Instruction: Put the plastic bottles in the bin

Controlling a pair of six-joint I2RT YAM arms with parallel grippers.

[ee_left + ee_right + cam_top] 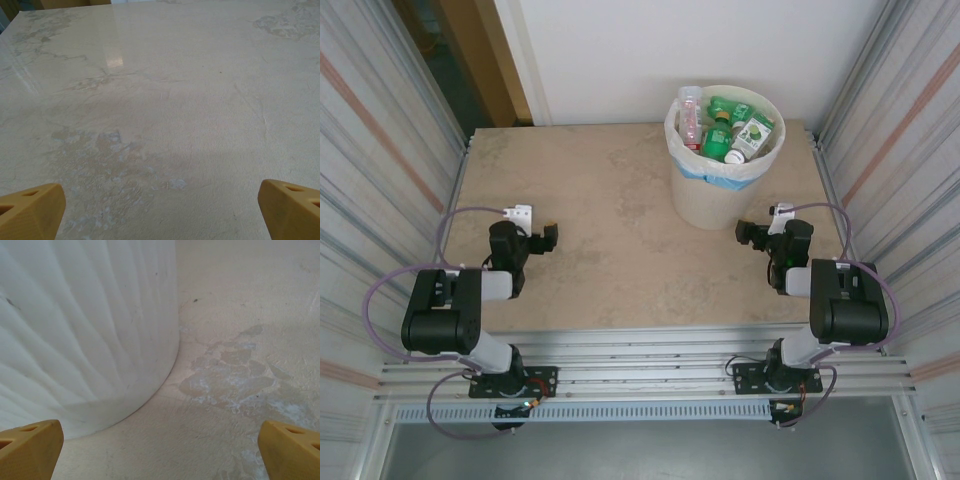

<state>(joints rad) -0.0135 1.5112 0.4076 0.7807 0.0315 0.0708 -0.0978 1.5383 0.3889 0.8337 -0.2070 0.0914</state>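
Already binned: bottles sat in the bin, both grippers wide apart and holding nothing

So, the plastic bottles (725, 132) were bunched inside the bin (715, 205), necks and labels poking above the rim. At the left of the pile was a clear one with a pink label and white cap. Several green ones sat in the middle, and one with a green-and-white label leaned toward the right rim. They overlapped, so the exact count could not be told. The bin stood upright at the far right of the table (590, 260), lined with a whitish bag (705, 170) whose blue edge was folded over the rim.

The left gripper (544, 237) was over the near left part of the table, well apart from the bin, jaws spread wide with nothing between them. In the left wrist view its yellow fingers (30, 210) sat at the bottom corners, with bare marbled table (165, 100) between them.

The right gripper (750, 232) was just beside the bin, on its near right side, low over the table. Its jaws were spread wide too, nothing gripped. In the right wrist view the bin (85, 330) showed as a ribbed pale wall close ahead on the left, meeting the table (240, 330). The yellow fingers (290, 450) were at the bottom corners, clear of that wall.

Both arms sat folded near their bases at the near edge. Corrugated metal walls (380, 150) ran along the left and right of the table.
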